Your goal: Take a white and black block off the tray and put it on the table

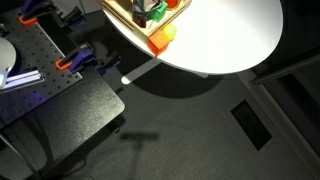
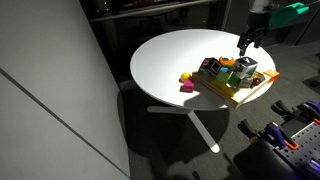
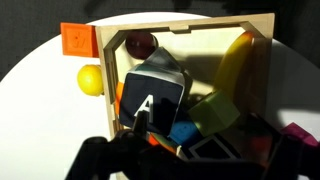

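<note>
Showing clearly (wrist view only): white and black block (image 3: 152,92).

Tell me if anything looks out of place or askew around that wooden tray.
Three pieces lie outside the light-wood tray on the round white table: an orange square block and a small yellow ball, beside its corner, and a pink block. Inside, the black-sided block with a whitish face sits tilted, not flat.
</note>
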Tool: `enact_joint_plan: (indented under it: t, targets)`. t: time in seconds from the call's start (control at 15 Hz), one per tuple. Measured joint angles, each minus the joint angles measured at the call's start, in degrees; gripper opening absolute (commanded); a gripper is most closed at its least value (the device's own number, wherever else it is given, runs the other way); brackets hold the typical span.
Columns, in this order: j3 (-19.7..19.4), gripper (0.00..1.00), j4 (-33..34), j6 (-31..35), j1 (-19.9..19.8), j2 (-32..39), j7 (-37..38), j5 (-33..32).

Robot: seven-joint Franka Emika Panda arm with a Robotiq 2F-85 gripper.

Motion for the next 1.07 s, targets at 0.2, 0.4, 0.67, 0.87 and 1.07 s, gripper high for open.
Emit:
enact_joint_plan:
  t: [0.2,0.4,0.67,0.87,1.07]
  targets:
    - [-0.31,1.00,0.47,0.03,0.00,2.19,-0.38,1.38]
    - [-0.81,1.00,0.87,0.06,-0.06,3.91,-0.39,1.49]
    - [-1.47,1.00,1.21,0.73,-0.20,5.54,-0.34,0.89]
    - [-1.71,1.00,1.25,2.43,-0.20,6.73,0.00,-0.43]
    - [-1.95,1.00,1.27,3.96,-0.20,7.99,0.56,-1.90]
